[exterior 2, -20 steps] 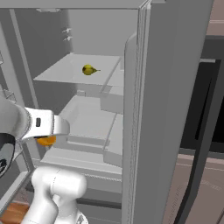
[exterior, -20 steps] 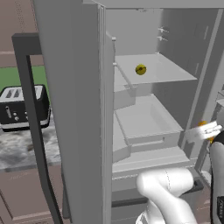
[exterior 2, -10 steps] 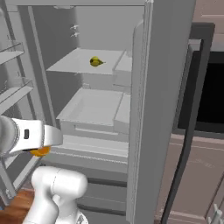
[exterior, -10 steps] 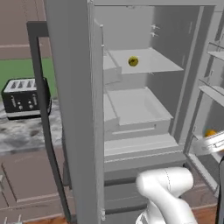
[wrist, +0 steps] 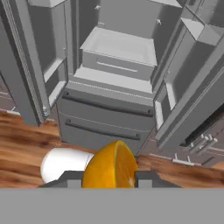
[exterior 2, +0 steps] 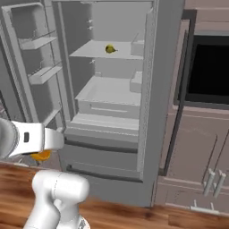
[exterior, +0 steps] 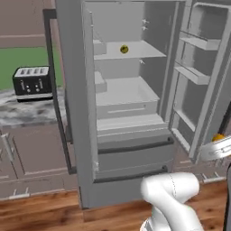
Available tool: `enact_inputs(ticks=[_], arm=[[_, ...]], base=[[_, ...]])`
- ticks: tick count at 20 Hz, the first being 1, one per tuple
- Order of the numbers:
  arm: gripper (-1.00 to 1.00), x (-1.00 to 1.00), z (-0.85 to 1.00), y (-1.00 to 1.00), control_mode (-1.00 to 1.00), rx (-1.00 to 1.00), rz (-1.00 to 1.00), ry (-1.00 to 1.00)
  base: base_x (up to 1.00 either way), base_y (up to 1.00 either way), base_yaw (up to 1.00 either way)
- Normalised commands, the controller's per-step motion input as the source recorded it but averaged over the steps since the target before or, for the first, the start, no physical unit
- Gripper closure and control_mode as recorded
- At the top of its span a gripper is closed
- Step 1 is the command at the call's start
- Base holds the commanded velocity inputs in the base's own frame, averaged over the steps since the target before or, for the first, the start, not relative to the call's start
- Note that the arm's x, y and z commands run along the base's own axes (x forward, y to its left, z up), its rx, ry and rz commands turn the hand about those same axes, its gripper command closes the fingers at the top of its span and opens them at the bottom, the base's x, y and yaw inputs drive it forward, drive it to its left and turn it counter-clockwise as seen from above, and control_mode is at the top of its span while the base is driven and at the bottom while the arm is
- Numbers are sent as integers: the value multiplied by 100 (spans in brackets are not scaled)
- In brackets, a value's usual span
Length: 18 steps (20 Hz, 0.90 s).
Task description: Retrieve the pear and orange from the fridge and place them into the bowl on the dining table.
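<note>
My gripper [wrist: 109, 178] is shut on the orange [wrist: 110, 165], a bright round fruit between the two dark fingertips. The orange [exterior: 219, 136] peeks out above the white hand at the right edge of the left base view, and the orange [exterior 2: 40, 155] hangs under the hand at the lower left of the right base view. The yellow-green pear [exterior: 124, 49] rests on the upper shelf of the open grey fridge [exterior: 85, 149]; the right base view shows the pear [exterior 2: 109, 49] too. The fridge [wrist: 105, 118] stands ahead of the hand. Bowl and dining table are out of view.
Both fridge doors stand open, one door [exterior: 205, 90] with shelves close to the hand. A black toaster [exterior: 31, 83] sits on the marbled counter to the left. A dark oven [exterior 2: 210, 71] and cabinets are right of the fridge. Wooden floor lies below.
The whole picture has shifted: the base has backed away from the fridge, which now looks farther and shows its bottom drawers. The orange stays in the shut gripper.
</note>
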Motion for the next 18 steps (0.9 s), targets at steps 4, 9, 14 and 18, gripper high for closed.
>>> enact_inputs(ticks=[4, 9, 14, 18], arm=[[100, 0, 0, 0, 100, 0, 0, 0], [100, 0, 0, 0, 100, 0, 0, 0], [100, 0, 0, 0, 100, 0, 0, 0], [100, 0, 0, 0, 100, 0, 0, 0]], base=[[-63, 0, 11], [-8, 1, 65], [-3, 0, 94], [0, 0, 100]])
